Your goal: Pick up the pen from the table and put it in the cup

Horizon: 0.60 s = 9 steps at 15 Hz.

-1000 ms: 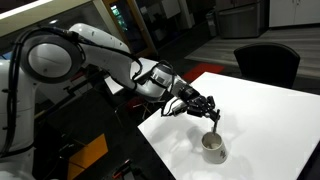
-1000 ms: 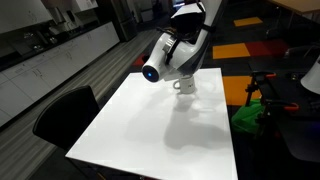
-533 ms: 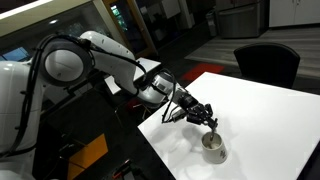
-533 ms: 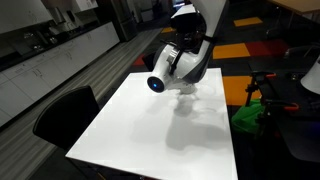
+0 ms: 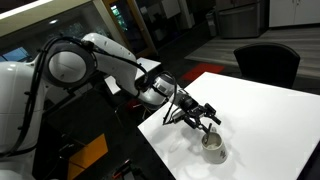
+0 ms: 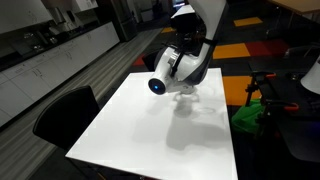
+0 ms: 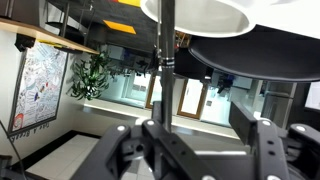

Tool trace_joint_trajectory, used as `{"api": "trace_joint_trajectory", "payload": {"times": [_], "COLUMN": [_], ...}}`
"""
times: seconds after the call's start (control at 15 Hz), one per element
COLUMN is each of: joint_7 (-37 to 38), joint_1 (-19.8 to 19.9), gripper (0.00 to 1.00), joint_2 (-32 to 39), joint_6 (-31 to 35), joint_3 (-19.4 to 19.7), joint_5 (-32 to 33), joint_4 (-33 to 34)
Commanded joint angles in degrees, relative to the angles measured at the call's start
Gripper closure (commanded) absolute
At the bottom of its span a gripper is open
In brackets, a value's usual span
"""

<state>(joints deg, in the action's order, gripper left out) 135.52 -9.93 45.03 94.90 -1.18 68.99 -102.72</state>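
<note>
- The pincer [image 5: 206, 121] hung just above the cup [image 5: 213, 149] in an exterior view, at the end of the white arm [image 5: 110, 55], and its jaws looked spread apart.
- In the wrist view the pincer [image 7: 205, 132] showed its two fingers [image 7: 265, 145] standing well apart along the bottom edge.
- The pen [image 7: 165, 60] ran as a dark straight stick from between those fingers to the pale rim of the cup [image 7: 200, 12] at the top edge. It lay nearer one finger than the other, and I could not tell whether that finger touched it.
- In one of the exterior views the pen was too small or too hidden to make out.
- The cup stood upright on the table [image 5: 260, 110], directly under the pincer and near the table's edge on the arm's side.
- In an exterior view the arm's bulk covered the pincer and most of the cup, with the bare table [image 6: 150, 125] stretching away in front of it.
- A dark chair [image 5: 265, 60] stood at the table's far side, well apart from the pincer.
</note>
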Motion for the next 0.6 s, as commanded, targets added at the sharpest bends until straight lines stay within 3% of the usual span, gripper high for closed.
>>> {"api": "trace_joint_trajectory", "payload": {"times": [0.0, 0.53], "joint_7": [1.4, 1.9], "joint_1": [0.8, 1.3], "gripper": [0.01, 0.00], "joint_2": [-0.4, -1.0], "joint_6": [0.6, 0.6], "joint_3": [-0.4, -0.3], "joint_5": [-0.2, -0.3], "joint_4": [0.4, 0.5]}}
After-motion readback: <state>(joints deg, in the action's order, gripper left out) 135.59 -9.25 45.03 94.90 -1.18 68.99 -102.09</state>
